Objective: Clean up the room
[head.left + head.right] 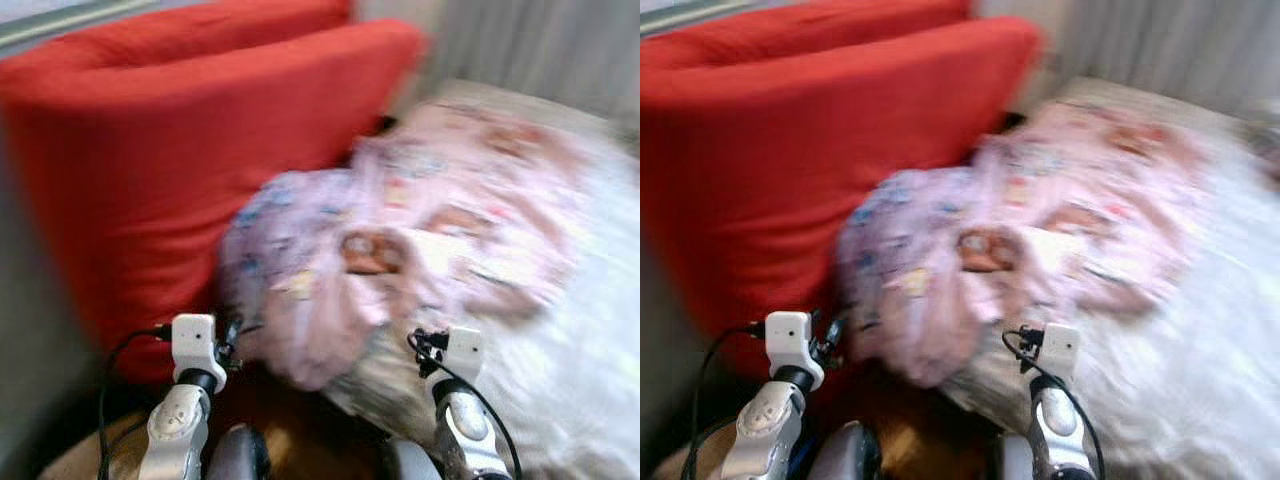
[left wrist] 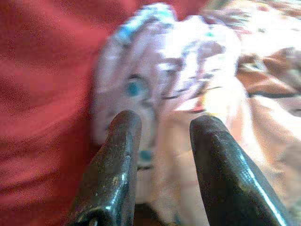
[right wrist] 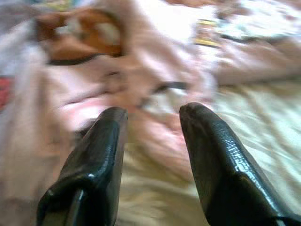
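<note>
A crumpled pink blanket [image 1: 400,230] with cartoon prints lies heaped on the bed, its lower corner hanging off the bed's edge beside the red armchair [image 1: 190,150]. Both silver arms are raised low in front of me, short of the blanket. In the left wrist view my left gripper [image 2: 162,125] is open, pointing at the blanket's hanging corner [image 2: 160,70] next to the red chair. My right gripper [image 3: 150,113] is open too, just above the pink folds [image 3: 141,61] and the pale sheet. Neither holds anything. The head views are blurred.
The bed's white sheet [image 1: 580,380] spreads to the right. A grey curtain [image 1: 540,40] hangs behind the bed. Brown wooden floor [image 1: 300,430] shows in the narrow gap between the armchair and the bed.
</note>
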Tool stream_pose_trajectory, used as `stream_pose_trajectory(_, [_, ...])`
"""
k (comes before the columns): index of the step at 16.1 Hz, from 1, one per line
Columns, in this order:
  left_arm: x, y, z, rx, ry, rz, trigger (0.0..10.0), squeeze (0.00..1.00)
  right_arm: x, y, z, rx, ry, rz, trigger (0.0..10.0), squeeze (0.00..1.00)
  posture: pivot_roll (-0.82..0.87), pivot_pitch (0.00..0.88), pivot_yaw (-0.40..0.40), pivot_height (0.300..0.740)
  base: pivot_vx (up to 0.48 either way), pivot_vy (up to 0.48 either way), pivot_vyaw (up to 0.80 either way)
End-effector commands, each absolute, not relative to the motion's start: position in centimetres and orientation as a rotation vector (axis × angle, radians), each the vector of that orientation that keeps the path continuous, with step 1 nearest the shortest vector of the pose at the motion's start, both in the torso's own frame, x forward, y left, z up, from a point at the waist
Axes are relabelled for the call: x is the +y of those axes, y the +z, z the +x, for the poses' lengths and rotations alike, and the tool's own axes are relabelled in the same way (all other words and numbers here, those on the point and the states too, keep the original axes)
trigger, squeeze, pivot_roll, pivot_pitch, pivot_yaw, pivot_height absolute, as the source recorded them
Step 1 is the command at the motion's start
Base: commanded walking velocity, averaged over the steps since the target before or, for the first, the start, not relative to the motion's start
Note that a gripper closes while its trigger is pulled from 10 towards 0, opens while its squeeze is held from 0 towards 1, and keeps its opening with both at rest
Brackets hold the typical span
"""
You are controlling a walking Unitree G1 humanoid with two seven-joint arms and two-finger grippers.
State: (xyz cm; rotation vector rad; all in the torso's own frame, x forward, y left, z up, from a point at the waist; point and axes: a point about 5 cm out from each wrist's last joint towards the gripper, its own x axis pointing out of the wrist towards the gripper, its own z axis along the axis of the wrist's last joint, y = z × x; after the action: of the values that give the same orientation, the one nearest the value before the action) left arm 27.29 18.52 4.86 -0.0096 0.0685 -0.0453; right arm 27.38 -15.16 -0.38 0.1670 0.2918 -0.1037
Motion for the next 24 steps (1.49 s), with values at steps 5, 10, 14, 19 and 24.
stream_pose_trajectory(5, [17.9, 4.7, 27.3, 0.082, -0.066, -0.022, 10.0, 0.00, -14.9, 0.0, 27.5, 0.264, -0.075, 0.140, 10.0, 0.00, -0.03, 0.091, -0.024, 0.627, 0.000, 0.000, -0.30])
stream_pose_trajectory(10, [18.0, 4.7, 27.3, 0.085, -0.061, -0.023, 10.0, 0.00, -14.1, -0.1, 27.4, 0.274, -0.017, 0.124, 10.0, 0.00, -0.03, 0.092, -0.024, 0.627, 0.000, 0.000, 0.00])
stream_pose_trajectory(14, [18.0, 4.6, 27.3, 0.091, -0.056, -0.022, 10.0, 0.00, -14.1, -0.1, 27.4, 0.277, -0.017, 0.121, 10.0, 0.00, -0.03, 0.093, -0.025, 0.627, 0.126, 0.000, 0.00])
stream_pose_trajectory(19, [18.0, 4.6, 27.3, 0.094, -0.057, -0.022, 10.0, 0.00, -13.9, -0.3, 27.3, 0.285, -0.001, 0.113, 10.0, 0.00, -0.03, 0.093, -0.025, 0.627, 0.274, 0.000, 0.00])
stream_pose_trajectory(24, [18.0, 4.6, 27.3, 0.095, -0.059, -0.023, 10.0, 0.00, -13.7, -0.6, 27.1, 0.313, 0.024, 0.107, 10.0, 0.00, -0.03, 0.093, -0.024, 0.627, 0.286, 0.000, 0.00])
